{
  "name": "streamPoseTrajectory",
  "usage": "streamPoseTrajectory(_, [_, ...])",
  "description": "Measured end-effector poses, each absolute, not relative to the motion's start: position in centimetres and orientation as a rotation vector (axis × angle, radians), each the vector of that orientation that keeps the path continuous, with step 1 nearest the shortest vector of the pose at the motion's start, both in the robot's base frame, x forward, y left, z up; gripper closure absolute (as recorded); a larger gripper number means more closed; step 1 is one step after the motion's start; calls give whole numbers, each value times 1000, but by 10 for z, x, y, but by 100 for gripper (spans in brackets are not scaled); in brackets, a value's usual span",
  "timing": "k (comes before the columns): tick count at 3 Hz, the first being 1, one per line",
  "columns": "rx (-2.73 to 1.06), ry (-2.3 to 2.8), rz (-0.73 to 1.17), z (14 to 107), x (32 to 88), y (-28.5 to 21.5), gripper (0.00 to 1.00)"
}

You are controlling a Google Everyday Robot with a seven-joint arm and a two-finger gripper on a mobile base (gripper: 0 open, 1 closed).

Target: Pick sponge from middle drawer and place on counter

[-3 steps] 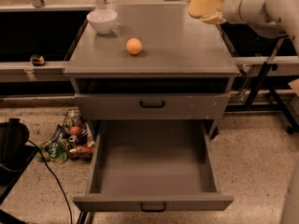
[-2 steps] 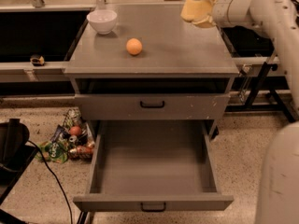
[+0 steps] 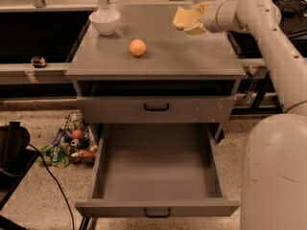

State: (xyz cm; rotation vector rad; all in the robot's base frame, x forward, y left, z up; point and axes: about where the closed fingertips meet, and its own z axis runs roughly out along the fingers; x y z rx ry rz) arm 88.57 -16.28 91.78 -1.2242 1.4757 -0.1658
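Observation:
My gripper (image 3: 191, 21) reaches in from the upper right and is opening on the pale-yellow sponge (image 3: 181, 17). It holds the sponge just above the back right part of the grey counter (image 3: 172, 56). The middle drawer (image 3: 157, 207) is pulled wide open below, and its grey tray is empty. The taller-fronted drawer (image 3: 156, 108) above it is shut.
An orange ball (image 3: 137, 47) lies mid-counter and a white bowl (image 3: 105, 21) stands at the back left. Litter and cans (image 3: 72, 145) lie on the floor left of the cabinet, beside a black object with a cable (image 3: 12, 147). My pale body (image 3: 276, 176) fills the lower right.
My gripper has moved left with the sponge, from past the counter's back right corner to over the counter top. The ball, bowl and drawers have not moved.

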Motion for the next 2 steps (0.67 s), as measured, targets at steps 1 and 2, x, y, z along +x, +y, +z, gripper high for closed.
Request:
streamPoseTrajectory(1, [-1221, 1504, -138, 908, 891, -155, 59])
streamPoseTrajectory(2, [-1222, 1523, -117, 900, 894, -151, 36])
